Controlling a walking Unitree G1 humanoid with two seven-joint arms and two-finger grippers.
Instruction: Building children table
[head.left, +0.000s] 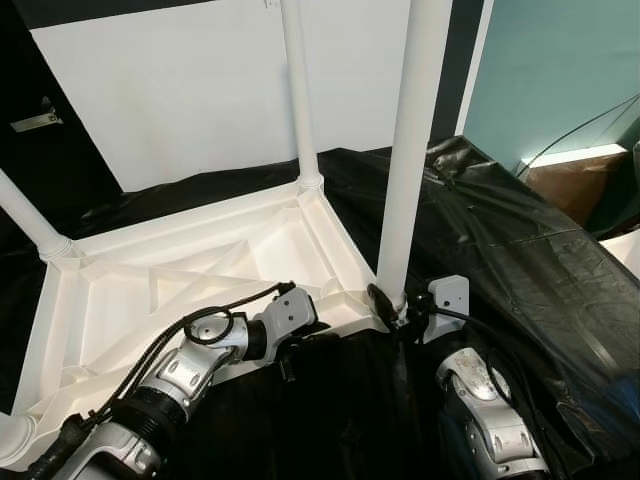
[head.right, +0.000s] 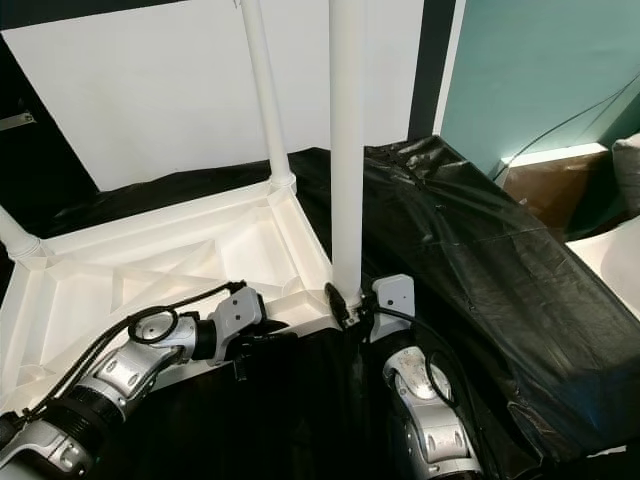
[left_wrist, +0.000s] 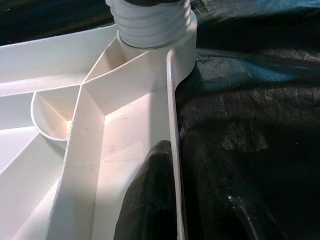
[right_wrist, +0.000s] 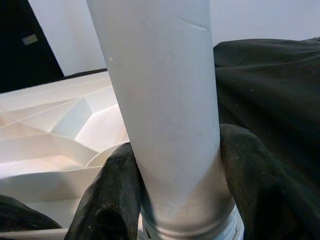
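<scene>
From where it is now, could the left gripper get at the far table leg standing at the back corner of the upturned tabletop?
Probably yes, but not while it is busy. The left gripper pinches the near rim of the upturned tabletop. The far table leg stands across open plastic ribbing with nothing between; it would need to release and stretch forward.

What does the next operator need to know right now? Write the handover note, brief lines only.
Right gripper: shut on the near-right table leg, low, just above its threaded end at the corner socket.
Left gripper: pinching the near rim of the upturned white tabletop, one finger inside, one outside.
Tabletop lies underside up on the black sheet.
Done: the far-right leg and far-left leg stand in their sockets; a white part sits at the near-left corner.
Left: thread still shows at the held leg's base, so it probably needs more turning; then check all the legs and flip the table.
</scene>
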